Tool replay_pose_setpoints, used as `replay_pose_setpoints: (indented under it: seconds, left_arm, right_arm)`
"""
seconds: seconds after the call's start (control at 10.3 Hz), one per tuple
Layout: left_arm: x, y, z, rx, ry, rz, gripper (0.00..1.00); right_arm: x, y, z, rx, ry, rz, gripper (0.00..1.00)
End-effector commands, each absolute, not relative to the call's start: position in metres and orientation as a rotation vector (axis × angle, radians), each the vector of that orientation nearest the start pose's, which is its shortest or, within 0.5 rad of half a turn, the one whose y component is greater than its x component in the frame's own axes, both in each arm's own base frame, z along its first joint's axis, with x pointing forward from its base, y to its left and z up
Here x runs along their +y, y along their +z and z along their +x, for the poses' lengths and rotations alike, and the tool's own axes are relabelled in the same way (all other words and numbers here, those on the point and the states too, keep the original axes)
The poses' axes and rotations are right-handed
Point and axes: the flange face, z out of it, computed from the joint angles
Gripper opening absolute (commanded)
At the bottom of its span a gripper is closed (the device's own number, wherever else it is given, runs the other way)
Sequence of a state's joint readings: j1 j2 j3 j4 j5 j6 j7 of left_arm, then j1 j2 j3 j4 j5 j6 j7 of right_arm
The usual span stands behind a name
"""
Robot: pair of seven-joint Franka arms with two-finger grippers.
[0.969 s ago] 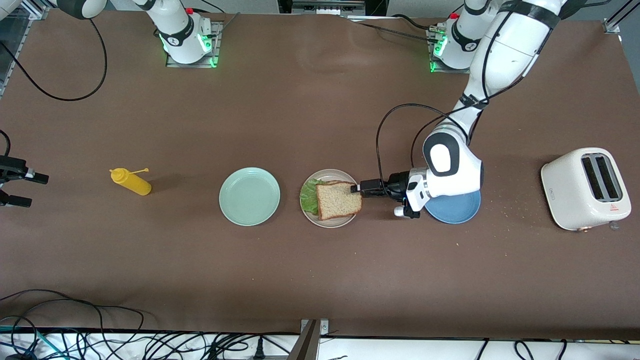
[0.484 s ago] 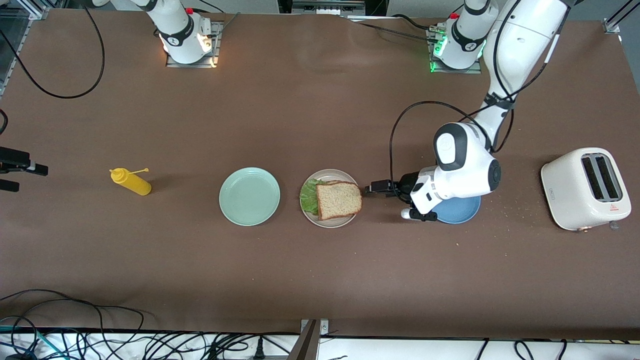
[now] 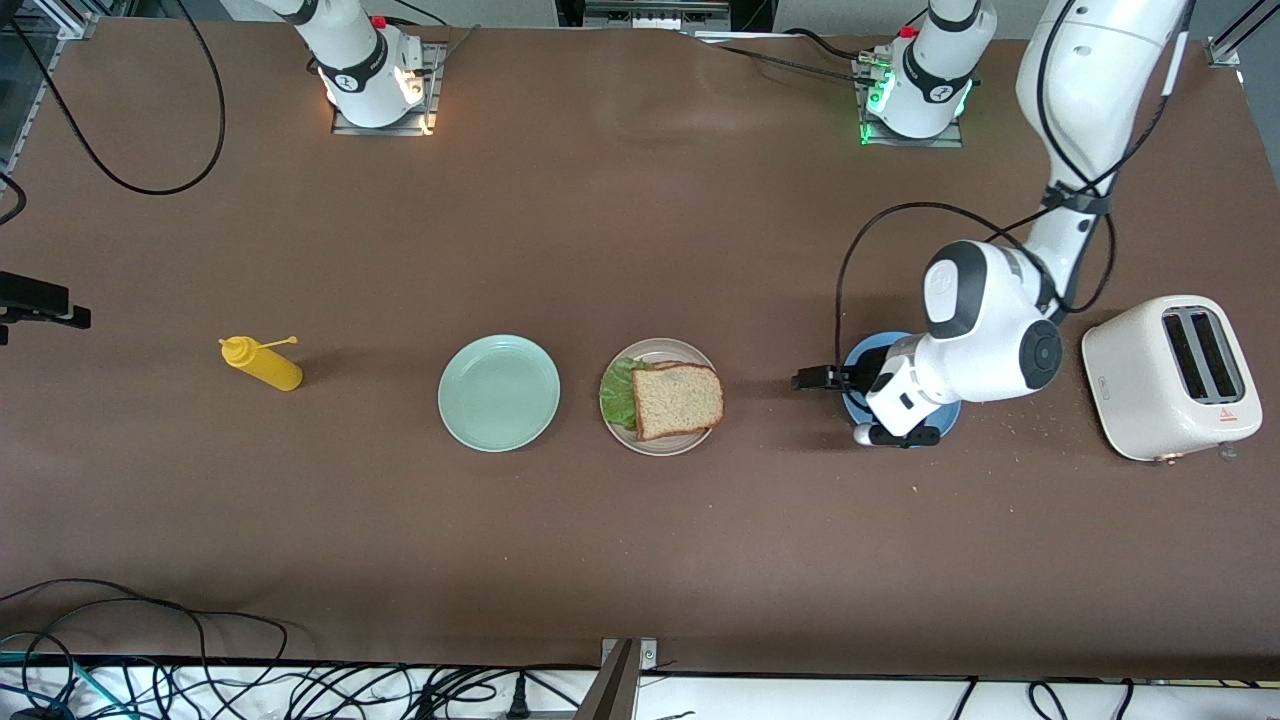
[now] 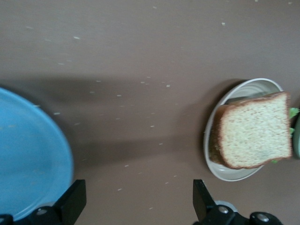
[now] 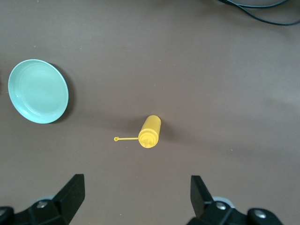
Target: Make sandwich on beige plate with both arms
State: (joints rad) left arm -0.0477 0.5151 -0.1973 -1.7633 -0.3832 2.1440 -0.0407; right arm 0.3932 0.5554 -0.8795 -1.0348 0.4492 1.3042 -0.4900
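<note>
Sandwich [image 3: 676, 399] sits flat on beige plate [image 3: 660, 443], mid bench; lettuce [image 3: 618, 391] pokes out toward mint-green plate [image 3: 499, 392]. Left gripper [image 3: 812, 380] open, empty, between beige plate and blue plate [image 3: 944, 412]. Right gripper [image 5: 136, 197] open above yellow squeeze bottle [image 3: 262, 364].

Sandwich [image 3: 676, 400] flat on beige plate [image 3: 658, 444]; lettuce [image 3: 617, 392] protruding beneath bread.
</note>
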Motion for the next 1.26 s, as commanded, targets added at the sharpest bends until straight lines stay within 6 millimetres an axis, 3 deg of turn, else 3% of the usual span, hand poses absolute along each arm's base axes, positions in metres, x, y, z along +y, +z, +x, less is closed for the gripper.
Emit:
replay_pose_setpoints:
  seconds: [0.0,0.1,0.39,0.48,0.58,0.97,1.16]
  left_arm:
    - [-0.122,0.303,0.623,-0.017,0.389,-3.356,1.0]
    - [-0.105,0.309,0.62,0.019,0.42,-3.282,1.0]
    - [-0.073,0.335,0.609,-0.085,0.455,-3.067,1.0]
    - [-0.055,0.344,0.609,-0.117,0.452,-3.057,1.0]
    - [-0.051,0.359,0.609,-0.129,0.415,-3.062,1.0]
    - [-0.026,0.412,0.606,-0.135,0.338,-3.08,1.0]
    - [-0.009,0.426,0.608,-0.111,0.311,-3.085,1.0]
  right_arm:
    - [-0.076,0.611,0.628,-0.162,0.225,-3.088,1.0]
    - [-0.072,0.616,0.622,-0.162,0.251,-3.103,1.0]
    - [-0.069,0.627,0.612,-0.179,0.252,-3.085,1.0]
    - [-0.064,0.625,0.613,-0.192,0.261,-3.086,1.0]
    - [-0.065,0.617,0.611,-0.178,0.29,-3.097,1.0]
    - [-0.043,0.629,0.602,-0.208,0.262,-3.132,1.0]
    - [-0.038,0.63,0.604,-0.225,0.237,-3.136,1.0]
